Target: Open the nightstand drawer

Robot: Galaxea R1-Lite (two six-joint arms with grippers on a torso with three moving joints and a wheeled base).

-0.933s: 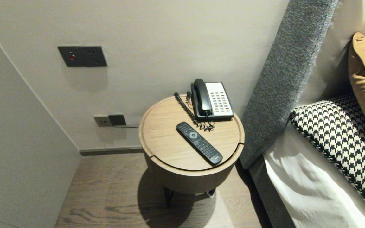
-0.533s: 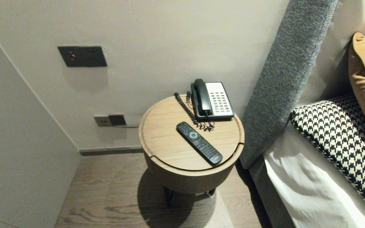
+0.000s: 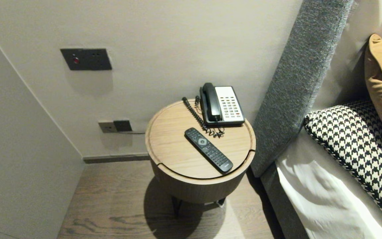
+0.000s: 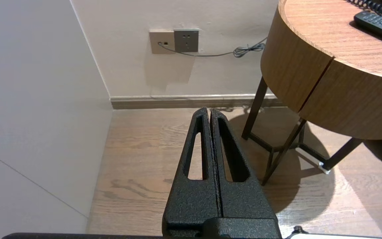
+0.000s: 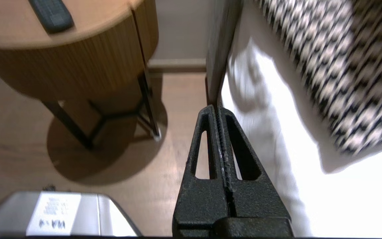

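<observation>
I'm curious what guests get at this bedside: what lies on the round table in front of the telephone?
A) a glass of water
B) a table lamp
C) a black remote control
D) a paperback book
C: a black remote control lies slantwise on the round wooden table, just in front of the telephone and its coiled cord.

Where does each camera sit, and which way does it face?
Head view: high on the robot, facing forward and down at the round table with remote and telephone; no robot part shows.
Left wrist view: behind the shut left end effector, low, facing floor and wall socket.
Right wrist view: behind the shut right end effector, low, facing the bed.
Shared: all three show round table and remote.
</observation>
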